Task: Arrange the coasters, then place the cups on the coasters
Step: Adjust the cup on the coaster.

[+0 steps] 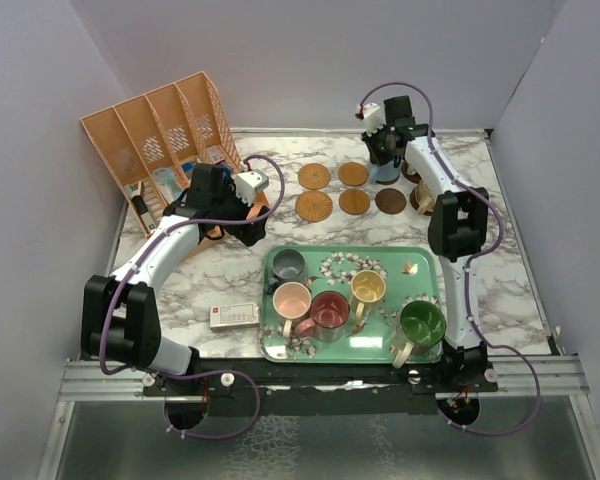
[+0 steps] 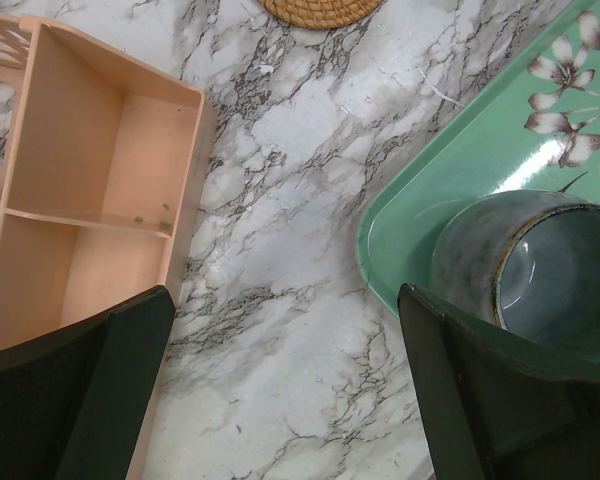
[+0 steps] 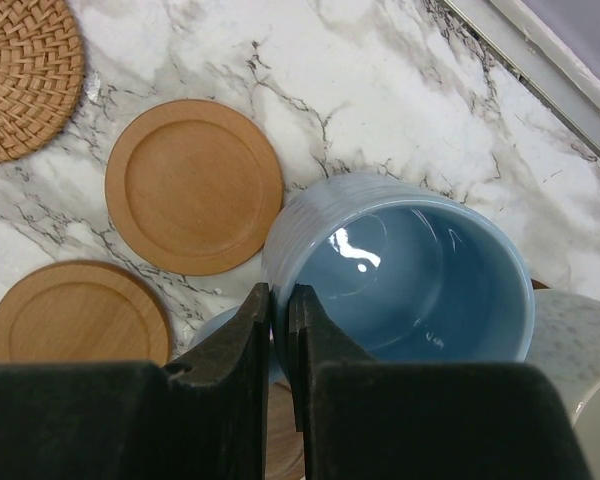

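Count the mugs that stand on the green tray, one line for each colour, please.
Grey mug: 1
Pink mug: 1
Dark red mug: 1
Yellow mug: 1
Green mug: 1
Total: 5

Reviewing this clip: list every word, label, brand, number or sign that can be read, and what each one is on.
No text can be read in any view.
Too small to read: any print on the small white rectangular object with a red patch, beside the green floral tray.
Too small to read: a tiny dark mark inside the light blue glossy mug.
The tray carries only flower patterns, no words.
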Tool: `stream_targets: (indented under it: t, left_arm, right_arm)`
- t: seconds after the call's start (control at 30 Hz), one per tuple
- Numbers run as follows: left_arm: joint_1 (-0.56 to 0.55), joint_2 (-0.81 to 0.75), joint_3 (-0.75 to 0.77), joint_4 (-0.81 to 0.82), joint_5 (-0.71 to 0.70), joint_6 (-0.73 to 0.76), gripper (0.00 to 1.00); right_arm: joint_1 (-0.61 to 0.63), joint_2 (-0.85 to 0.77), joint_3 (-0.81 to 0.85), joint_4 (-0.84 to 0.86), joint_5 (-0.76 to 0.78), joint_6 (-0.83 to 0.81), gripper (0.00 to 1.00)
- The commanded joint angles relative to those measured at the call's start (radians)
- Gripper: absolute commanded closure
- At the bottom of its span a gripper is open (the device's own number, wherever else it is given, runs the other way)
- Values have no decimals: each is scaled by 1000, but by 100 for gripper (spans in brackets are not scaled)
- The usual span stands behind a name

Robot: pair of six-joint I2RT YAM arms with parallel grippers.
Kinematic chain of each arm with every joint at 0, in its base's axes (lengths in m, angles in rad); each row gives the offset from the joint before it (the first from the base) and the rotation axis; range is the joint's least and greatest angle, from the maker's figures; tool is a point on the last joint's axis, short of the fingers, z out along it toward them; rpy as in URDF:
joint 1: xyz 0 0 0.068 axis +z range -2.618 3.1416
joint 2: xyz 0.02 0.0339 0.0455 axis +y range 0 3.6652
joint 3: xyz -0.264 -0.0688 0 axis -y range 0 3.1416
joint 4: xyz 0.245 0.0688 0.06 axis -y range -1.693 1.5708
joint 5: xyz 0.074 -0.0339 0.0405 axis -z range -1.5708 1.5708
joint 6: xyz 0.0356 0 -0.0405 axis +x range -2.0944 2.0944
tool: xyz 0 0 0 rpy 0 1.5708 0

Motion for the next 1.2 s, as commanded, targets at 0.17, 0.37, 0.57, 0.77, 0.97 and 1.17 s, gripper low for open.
stream_targets:
  t: [0.17, 0.37, 0.57, 0.77, 0.97, 1.17]
  left_arm:
    - [-4, -31, -8, 19, 30, 1, 1]
    - [-4, -29, -8, 19, 30, 1, 1]
    - [-4, -28, -8, 20, 33, 2, 1]
    - [-4, -30, -10, 19, 33, 2, 1]
    - [-4, -32, -9, 20, 33, 1, 1]
    - [-4, -31, -9, 19, 32, 2, 1]
  right_arm:
    - [-18, -88, 3, 82, -12, -29, 99]
    - [-24, -98, -9, 83, -25, -25, 99]
    - [-24, -130, -47, 101, -42, -18, 99]
    - [-24, -138, -70, 112, -55, -16, 99]
    - [-24, -118, -62, 122, -72, -7, 99]
    - [-24, -105, -59, 123, -76, -12, 99]
